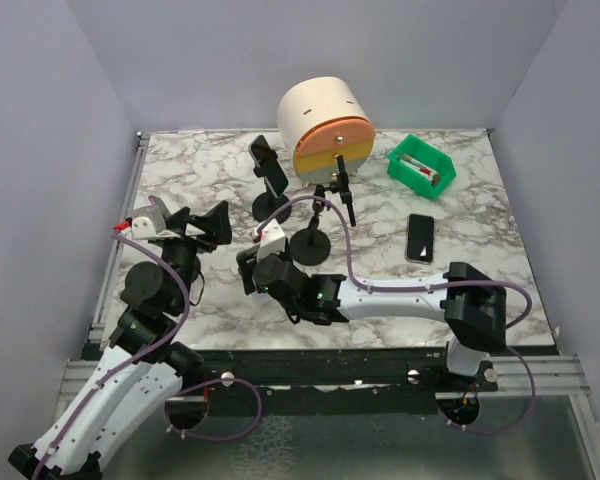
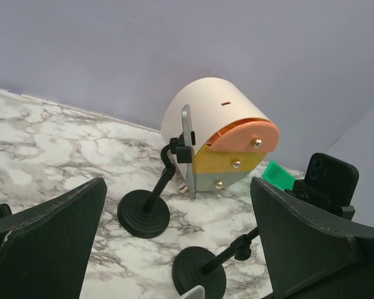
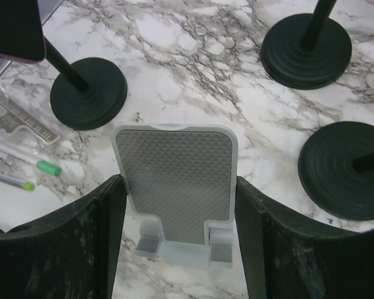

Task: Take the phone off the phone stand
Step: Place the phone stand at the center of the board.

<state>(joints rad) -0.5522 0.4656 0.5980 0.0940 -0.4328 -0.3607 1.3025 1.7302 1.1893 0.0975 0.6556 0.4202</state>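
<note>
Your marble surface [image 1: 500, 220] carries, biggest first, a cream drum [image 1: 320, 110] lying on its side at 12 o'clock, its flat end banded orange, yellow and grey and set with brass-coloured screws. A green plastic bin [image 1: 420, 165] sits at 2 o'clock. The phone [image 1: 268, 163] is clamped in a black gooseneck phone stand [image 1: 272, 208] at 11 o'clock, just in front of the drum. A second phone [image 1: 342, 188] hangs edge-on in a second stand [image 1: 310, 245] near the middle, between the first stand and the bin. A third phone [image 1: 420, 238] lies flat, dark face up, at 3 o'clock, well apart from the rest. Your left jaws are spread wide at 9 o'clock with nothing between them; they face the clamped phone, and the second stand's base and stem sit low at their 5 o'clock. Your right jaws, just short of centre, pinch the sides of a small grey stand [image 3: 174, 174] with a diamond-textured pad and a bare ledge. Round ribbed black bases crowd them at 10, 1 and 3 o'clock. Green-capped markers [image 3: 47, 167] and a clear ruler [image 3: 25, 118] lie at their 9 o'clock.
</note>
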